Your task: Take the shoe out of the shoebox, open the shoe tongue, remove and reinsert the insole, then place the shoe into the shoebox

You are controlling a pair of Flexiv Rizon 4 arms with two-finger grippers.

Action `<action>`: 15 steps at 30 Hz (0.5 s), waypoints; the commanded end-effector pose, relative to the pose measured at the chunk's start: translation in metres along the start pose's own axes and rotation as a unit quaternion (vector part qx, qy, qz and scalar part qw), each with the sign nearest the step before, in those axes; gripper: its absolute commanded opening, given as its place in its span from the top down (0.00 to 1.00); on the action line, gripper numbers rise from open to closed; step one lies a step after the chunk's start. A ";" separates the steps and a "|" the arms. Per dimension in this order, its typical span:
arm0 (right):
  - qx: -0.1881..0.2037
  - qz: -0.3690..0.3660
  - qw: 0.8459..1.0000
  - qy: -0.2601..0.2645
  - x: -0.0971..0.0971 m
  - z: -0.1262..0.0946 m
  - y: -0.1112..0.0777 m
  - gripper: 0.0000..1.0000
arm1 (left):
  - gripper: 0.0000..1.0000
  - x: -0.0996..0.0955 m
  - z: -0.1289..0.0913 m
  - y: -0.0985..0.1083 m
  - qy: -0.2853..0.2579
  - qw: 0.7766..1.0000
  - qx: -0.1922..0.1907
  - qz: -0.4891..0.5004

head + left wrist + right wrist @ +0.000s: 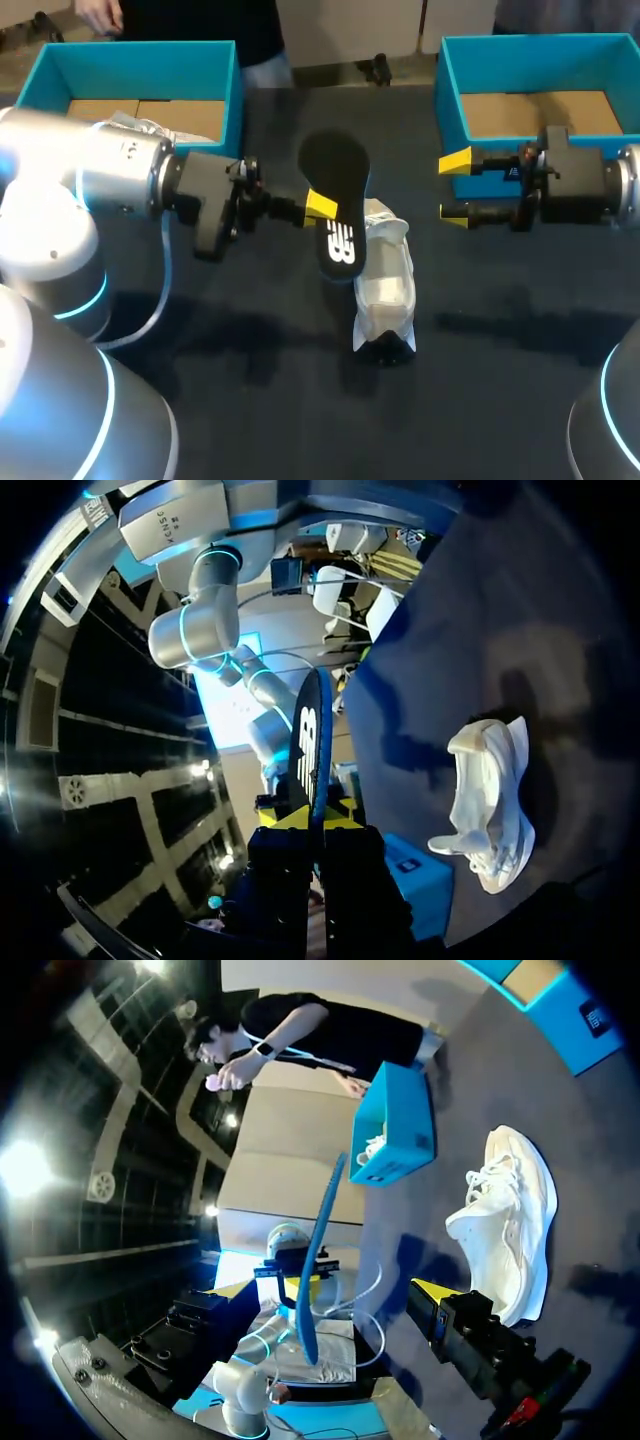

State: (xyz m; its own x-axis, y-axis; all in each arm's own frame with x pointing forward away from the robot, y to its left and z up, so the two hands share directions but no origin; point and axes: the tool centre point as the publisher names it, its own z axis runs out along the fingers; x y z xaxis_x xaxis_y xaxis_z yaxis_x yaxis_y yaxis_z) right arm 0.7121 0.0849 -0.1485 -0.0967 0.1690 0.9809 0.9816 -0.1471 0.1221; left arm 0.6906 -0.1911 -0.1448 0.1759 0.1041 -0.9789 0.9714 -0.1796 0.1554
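The black insole [336,195] is held up above the table, my left gripper [320,207] shut on its left edge. It shows edge-on in the left wrist view as the insole [312,735] rising from the gripper [310,820]. A white shoe [385,290] lies on the dark table just right of and below the insole, also seen as the shoe [490,800] and the shoe [510,1215]. My right gripper [455,187] stands open in front of the right shoebox [450,95], with nothing between its fingers. In its own view the gripper [335,1290] faces the insole [320,1245].
Two blue shoeboxes stand at the back. The left shoebox [225,95] holds something white, and the left shoebox [400,1125] shows white laces inside. The right shoebox shows a bare cardboard bottom. The dark table [500,340] stretches in front of the shoe.
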 end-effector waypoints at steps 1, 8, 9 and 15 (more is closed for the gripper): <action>-0.002 0.000 1.000 0.000 0.000 0.001 -0.001 0.00 | 1.00 0.003 0.004 -0.007 0.001 1.000 -0.015 0.001; -0.002 0.000 1.000 0.000 0.000 0.001 -0.001 0.00 | 1.00 0.006 0.014 -0.010 0.010 1.000 -0.017 0.018; -0.002 0.000 1.000 0.000 0.000 0.001 -0.001 0.00 | 1.00 0.006 0.014 -0.010 0.011 1.000 -0.015 0.021; -0.008 0.005 1.000 -0.010 0.002 0.013 -0.001 0.00 | 1.00 0.009 0.028 -0.015 0.011 0.999 -0.020 0.034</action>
State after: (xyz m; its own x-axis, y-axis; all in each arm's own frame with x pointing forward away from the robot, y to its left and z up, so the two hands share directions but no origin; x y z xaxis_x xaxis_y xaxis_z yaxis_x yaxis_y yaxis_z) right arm 0.7127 0.0866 -0.1489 -0.0941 0.1721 0.9806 0.9812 -0.1507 0.1206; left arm 0.6762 -0.2057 -0.1561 0.2417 0.1184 -0.9631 0.9618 -0.1607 0.2216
